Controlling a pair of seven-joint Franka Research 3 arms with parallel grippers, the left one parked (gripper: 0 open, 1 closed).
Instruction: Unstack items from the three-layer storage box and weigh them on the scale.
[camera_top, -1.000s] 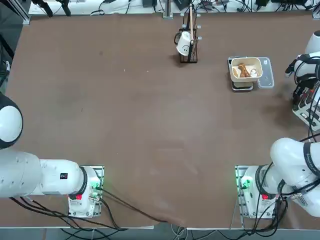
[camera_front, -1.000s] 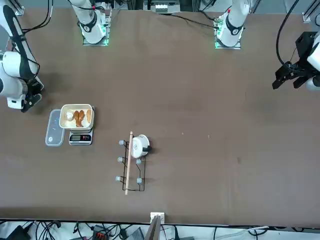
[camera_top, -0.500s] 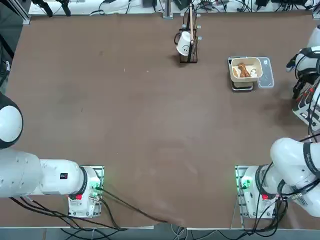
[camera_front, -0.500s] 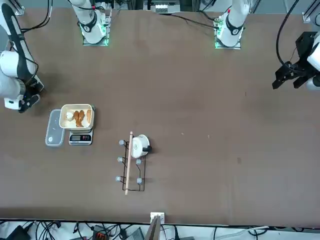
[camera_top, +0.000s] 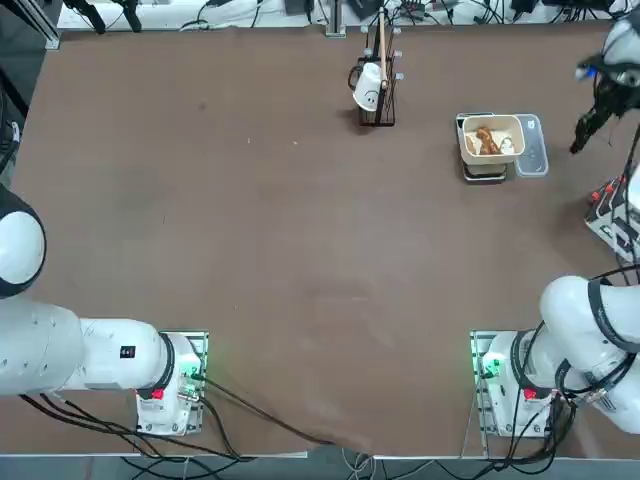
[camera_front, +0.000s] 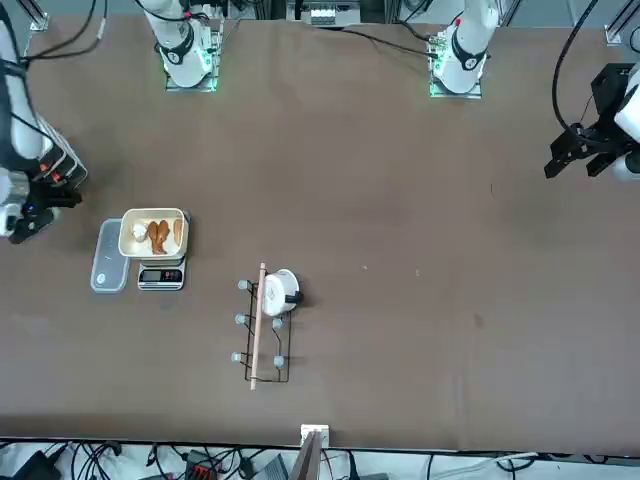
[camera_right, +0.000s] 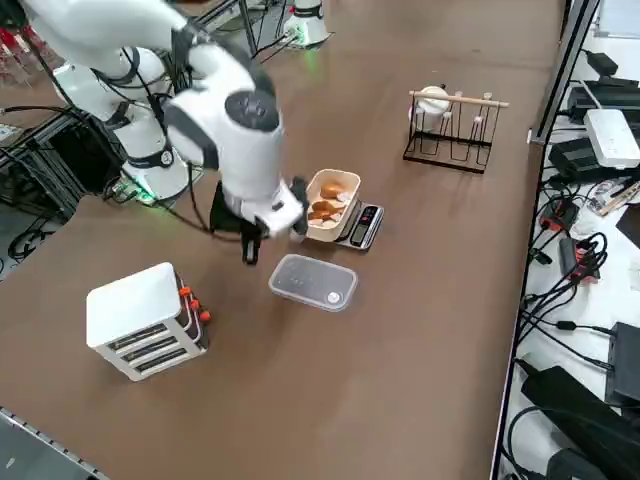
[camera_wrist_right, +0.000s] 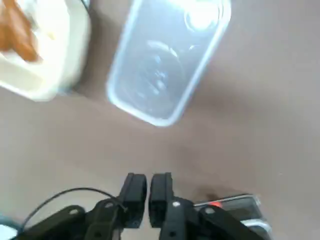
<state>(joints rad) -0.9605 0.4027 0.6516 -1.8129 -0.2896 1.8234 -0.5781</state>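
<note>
Right gripper (camera_wrist_right: 147, 192) has lifted off the three-layer storage box (camera_right: 145, 319) and swung away from it toward the scale (camera_right: 352, 223); a second ago it sat low beside the box at the table's right edge. Now it hangs in the air between box and scale, above bare table (camera_right: 420, 330), just short of the translucent plate (camera_right: 313, 283).

Fingers: nearly together, a thin gap between them, nothing pinched as far as the wrist view shows.

Box stands alone near the right edge of the table, drawers in, red parts on its side facing the scale. Cream tray (camera_top: 492, 138) sits on the scale, toward the far right corner, with brown pieces (camera_top: 485, 140) and a white piece (camera_top: 507, 145) already in it. Plate lies flat on the table, touching the scale's outer side.

Reading: empty-handed move off the box. Probably the unstacking is done and the weighing is near its end.

Cup stand (camera_top: 379, 75) stands at the far edge, well apart.
</note>
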